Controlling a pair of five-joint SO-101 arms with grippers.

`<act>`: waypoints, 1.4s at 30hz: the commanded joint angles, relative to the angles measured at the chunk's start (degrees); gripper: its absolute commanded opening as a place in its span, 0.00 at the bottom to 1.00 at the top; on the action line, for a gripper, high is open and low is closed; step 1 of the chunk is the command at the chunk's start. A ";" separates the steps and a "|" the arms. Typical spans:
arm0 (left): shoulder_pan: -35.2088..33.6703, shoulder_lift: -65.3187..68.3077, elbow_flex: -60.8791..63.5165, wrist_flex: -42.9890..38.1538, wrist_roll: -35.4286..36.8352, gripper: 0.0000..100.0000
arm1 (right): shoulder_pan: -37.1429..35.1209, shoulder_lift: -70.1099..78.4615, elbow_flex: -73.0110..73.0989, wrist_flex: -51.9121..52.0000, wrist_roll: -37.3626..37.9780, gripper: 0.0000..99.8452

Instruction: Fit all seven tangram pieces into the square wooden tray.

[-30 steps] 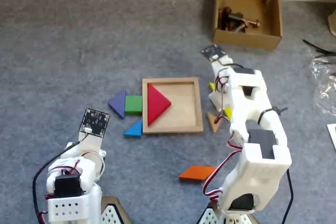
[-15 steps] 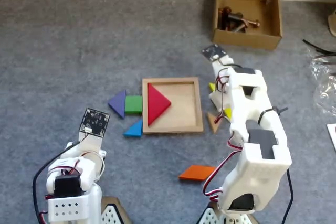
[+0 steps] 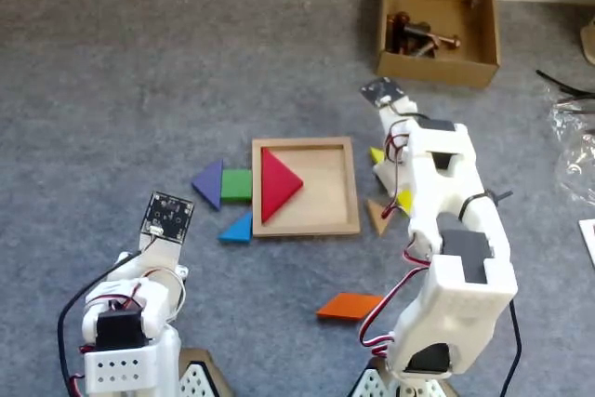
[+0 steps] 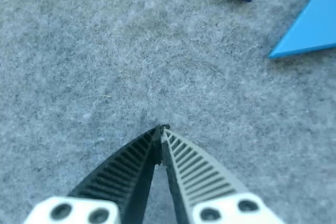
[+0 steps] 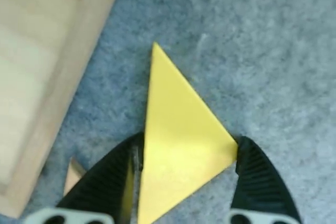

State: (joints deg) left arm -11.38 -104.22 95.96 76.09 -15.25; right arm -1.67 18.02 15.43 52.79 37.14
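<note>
No word, number or sign can be read on anything in these views. The dark board on the left arm's wrist [image 3: 168, 215] and the dark board on the right arm's wrist [image 3: 382, 92] perhaps carry tiny markings in the high view, but they are too small to make out.

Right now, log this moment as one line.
left gripper: shut, over carpet | right gripper: closing on yellow triangular piece beside square wooden tray | in tray: red triangular piece
</note>
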 commanded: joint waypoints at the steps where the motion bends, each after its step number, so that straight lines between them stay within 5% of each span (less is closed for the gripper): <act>1: -0.75 -0.40 1.19 0.35 0.44 0.01 | -1.63 0.75 0.66 1.10 0.00 0.13; 22: -0.75 -0.40 1.19 0.35 0.44 0.01 | -8.31 0.84 -18.95 21.23 -0.35 0.13; 42: -0.75 -0.40 1.19 0.35 0.44 0.01 | -2.68 1.45 -18.42 16.48 -0.26 0.20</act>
State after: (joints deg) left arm -11.38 -104.22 95.96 76.09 -15.25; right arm -5.54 20.40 -0.13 71.08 37.32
